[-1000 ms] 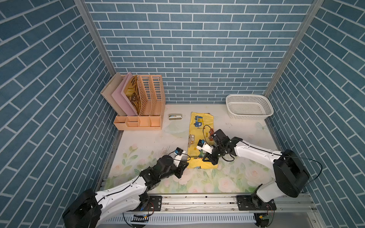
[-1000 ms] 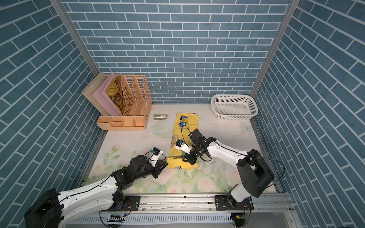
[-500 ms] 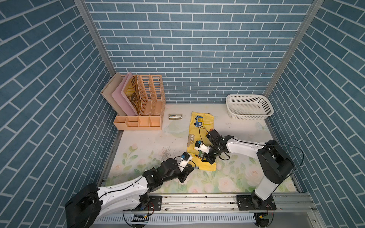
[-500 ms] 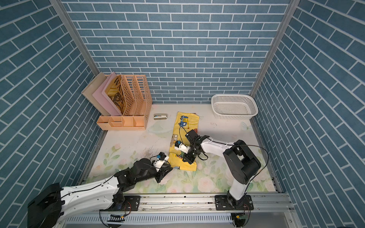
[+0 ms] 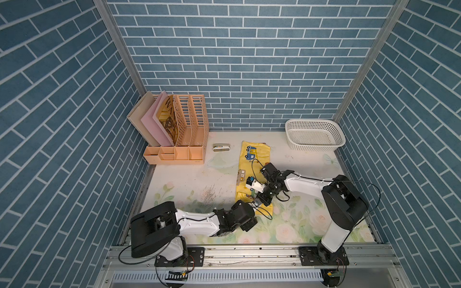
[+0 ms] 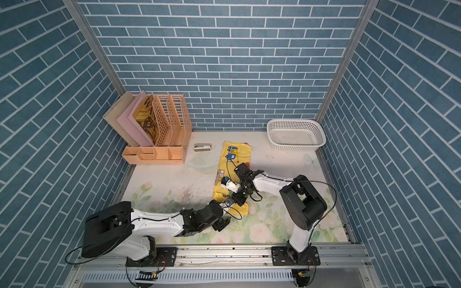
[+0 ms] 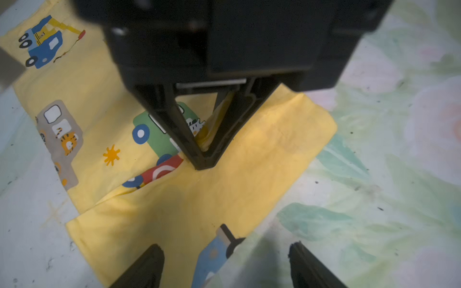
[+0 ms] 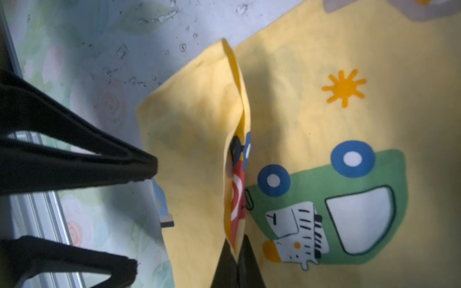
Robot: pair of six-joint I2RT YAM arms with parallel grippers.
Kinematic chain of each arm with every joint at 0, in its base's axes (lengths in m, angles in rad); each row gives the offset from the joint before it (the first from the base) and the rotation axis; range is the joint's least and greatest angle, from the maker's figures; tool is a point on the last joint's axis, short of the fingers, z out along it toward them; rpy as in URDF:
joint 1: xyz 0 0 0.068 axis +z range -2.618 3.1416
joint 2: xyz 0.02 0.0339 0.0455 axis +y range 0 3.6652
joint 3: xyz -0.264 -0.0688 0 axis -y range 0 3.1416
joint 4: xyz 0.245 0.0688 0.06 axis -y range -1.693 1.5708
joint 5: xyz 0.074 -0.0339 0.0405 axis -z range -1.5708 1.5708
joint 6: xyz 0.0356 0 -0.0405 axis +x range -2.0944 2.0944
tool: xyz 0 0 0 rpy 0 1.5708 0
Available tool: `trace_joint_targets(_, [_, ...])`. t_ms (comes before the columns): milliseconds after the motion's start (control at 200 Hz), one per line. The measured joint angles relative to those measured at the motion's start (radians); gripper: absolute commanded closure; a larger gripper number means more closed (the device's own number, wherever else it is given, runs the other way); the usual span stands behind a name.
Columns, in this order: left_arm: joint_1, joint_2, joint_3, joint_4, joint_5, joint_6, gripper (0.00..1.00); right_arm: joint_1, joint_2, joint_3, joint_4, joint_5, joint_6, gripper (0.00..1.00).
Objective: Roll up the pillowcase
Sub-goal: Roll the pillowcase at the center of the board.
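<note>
The pillowcase (image 5: 254,159) lies as a long strip in the middle of a top view, its lower end folded over. The right gripper (image 7: 204,162) is closed, pinching the fold's raised edge. The left gripper (image 7: 224,245) stands wide, holding nothing (that side lies free). With only one pinch, the fold could skew or flop back.

Fold: your right pincer (image 7: 204,162) stands clamped on the bright yellow car-print cloth pillowcase (image 7: 94,94); blocked.
Near hem: your left pincer (image 7: 224,246) gapes over it.
Left side: bare pale floral bench (image 5: 184,182), free for you.
Back wall: peach slatted file rack (image 5: 192,124), small silver stapler (image 5: 220,147), white perforated plastic basket (image 5: 314,143).
</note>
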Motion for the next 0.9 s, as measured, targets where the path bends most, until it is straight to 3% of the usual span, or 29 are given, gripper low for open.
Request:
trace_joint_targets(105, [0.000,0.041,0.018,-0.010,-0.034,0.016,0.14,0.000,0.000,0.000,0.000,0.000,0.000,1.00])
trace_joint_targets(225, [0.000,0.088,0.057,-0.015,-0.056,0.023,0.22,-0.011,0.000,0.000,0.003,0.004,0.001,1.00])
trace_joint_targets(420, [-0.001,0.170,0.127,-0.004,-0.076,0.028,0.41,-0.044,0.000,0.000,0.019,0.041,0.001,1.00])
trace_joint_targets(550, [0.002,0.173,0.128,-0.005,-0.068,0.035,0.61,-0.044,0.005,0.001,0.026,0.046,0.002,1.00])
trace_joint_targets(720, [0.007,0.172,0.137,-0.040,-0.058,0.045,0.79,-0.039,0.016,0.008,0.029,0.063,0.010,0.60])
trace_joint_targets(775, [0.007,0.172,0.146,-0.061,-0.053,0.050,0.85,-0.037,0.012,0.008,0.032,0.074,0.003,0.40])
trace_joint_targets(900, [0.011,0.169,0.162,-0.106,-0.037,0.058,1.00,-0.034,-0.050,0.006,0.040,0.126,0.011,0.18])
